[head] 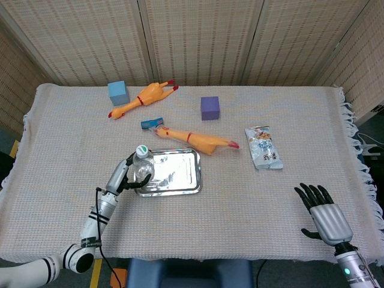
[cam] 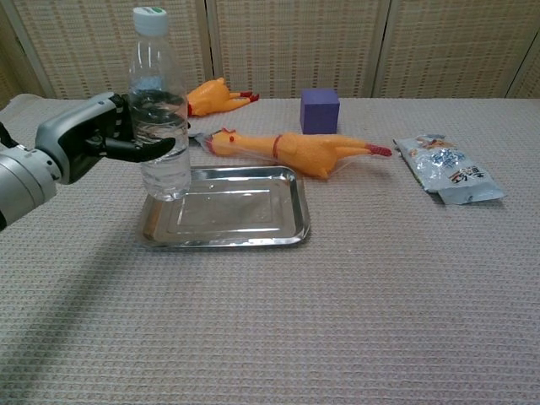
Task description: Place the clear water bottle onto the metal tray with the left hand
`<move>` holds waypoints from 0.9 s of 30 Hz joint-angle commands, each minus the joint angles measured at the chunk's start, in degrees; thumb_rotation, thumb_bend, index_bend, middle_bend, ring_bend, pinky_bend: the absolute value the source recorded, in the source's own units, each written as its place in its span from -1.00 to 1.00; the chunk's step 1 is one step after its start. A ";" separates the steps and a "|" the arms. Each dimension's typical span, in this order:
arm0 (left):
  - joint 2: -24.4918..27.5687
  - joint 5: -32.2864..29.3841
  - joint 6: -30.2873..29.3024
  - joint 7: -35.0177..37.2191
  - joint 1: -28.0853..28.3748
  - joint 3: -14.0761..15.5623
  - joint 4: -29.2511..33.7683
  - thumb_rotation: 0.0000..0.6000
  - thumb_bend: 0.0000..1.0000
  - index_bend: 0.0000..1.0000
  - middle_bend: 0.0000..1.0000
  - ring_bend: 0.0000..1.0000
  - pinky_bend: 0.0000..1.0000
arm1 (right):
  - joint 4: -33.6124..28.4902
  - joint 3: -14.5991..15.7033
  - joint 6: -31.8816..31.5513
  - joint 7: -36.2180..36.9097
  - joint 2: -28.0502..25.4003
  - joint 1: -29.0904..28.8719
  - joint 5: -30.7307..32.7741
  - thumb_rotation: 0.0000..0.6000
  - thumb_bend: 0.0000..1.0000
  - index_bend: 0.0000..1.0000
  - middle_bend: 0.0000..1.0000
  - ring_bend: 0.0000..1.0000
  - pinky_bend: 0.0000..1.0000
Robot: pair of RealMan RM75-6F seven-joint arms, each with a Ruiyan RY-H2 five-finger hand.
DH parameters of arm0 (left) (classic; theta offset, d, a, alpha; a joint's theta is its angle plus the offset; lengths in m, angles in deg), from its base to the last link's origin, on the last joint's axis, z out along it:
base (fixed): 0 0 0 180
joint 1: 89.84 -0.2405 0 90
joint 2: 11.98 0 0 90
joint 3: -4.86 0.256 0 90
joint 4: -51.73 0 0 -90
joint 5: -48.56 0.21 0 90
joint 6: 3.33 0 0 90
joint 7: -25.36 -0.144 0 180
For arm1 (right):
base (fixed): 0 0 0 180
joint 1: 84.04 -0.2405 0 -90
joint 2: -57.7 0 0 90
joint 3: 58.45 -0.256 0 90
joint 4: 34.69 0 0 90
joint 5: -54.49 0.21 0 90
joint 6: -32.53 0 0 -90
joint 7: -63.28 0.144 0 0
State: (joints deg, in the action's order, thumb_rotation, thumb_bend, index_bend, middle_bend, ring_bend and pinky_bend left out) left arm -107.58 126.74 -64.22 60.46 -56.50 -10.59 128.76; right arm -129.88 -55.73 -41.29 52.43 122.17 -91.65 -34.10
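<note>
A woven, off-white cloth [head: 72, 144] with a fringed edge covers the whole table. On it, toward the near left, sits the metal tray [cam: 245, 211], a shallow rectangle with rounded corners and a mirror-bright floor. The clear water bottle [cam: 159, 126] is held upright over the tray's left end, smooth ribbed plastic with a white cap. I can't tell whether its base touches the metal. The left hand [cam: 89, 143], grey shell with black fingers, is wrapped around the bottle's middle. The right hand [head: 324, 217] hovers near the table's front right corner, fingers spread, holding nothing. Behind the tray lies a long rubber chicken [cam: 295, 150], glossy orange, and a second chicken [head: 144, 98] further back. A crinkled foil snack packet [cam: 447, 175] lies to the right. A matte purple cube [cam: 320, 110] and a blue cube [head: 118, 92] sit at the back.
</note>
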 commanded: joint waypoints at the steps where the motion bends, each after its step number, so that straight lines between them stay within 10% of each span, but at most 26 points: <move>1: -3.44 0.67 -1.95 -2.60 0.72 0.61 -3.15 1.00 -0.06 -0.64 -0.52 -0.80 -0.57 | -0.10 0.01 0.26 -0.13 0.09 -0.13 0.18 1.00 -0.94 -1.00 -1.00 -1.00 -1.00; 13: -17.62 5.81 -11.11 -8.03 2.56 3.10 -20.88 1.00 -0.06 -0.67 -0.56 -0.83 -0.60 | -0.39 0.53 -1.01 1.01 -0.39 0.25 -1.04 1.00 -0.94 -1.00 -1.00 -1.00 -1.00; 27: -19.09 2.95 -7.33 -4.03 3.05 2.53 -23.47 1.00 -0.08 -0.73 -0.61 -0.89 -0.65 | -0.22 0.81 -1.49 1.30 -0.49 0.35 -1.74 1.00 -0.94 -1.00 -1.00 -1.00 -1.00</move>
State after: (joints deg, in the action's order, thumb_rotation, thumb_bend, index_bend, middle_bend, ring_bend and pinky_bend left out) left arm -126.88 129.91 -71.79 56.33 -53.46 -7.93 105.11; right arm -130.12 -54.92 -42.79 53.72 121.68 -91.30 -35.84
